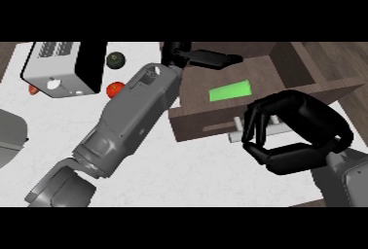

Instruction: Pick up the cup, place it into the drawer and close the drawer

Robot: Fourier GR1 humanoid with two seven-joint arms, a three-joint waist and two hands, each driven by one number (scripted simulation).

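Two hands show: the left hand (pixel 205 58) reaches over the open drawer's (pixel 215 114) far edge, its fingers straight and holding nothing visible; the right hand (pixel 295 133) hangs at the drawer's front, fingers curled near the pale handle (pixel 241 131), contact unclear. One green cup (pixel 230 91) lies inside the drawer. One toaster (pixel 64 68) stands at the surface's (pixel 194 175) far-left edge, beside two small fruits, hard to identify.

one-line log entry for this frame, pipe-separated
drawer: open | green cup: lying inside | left hand: over drawer's far edge, fingers straight | right hand: curled at drawer handle
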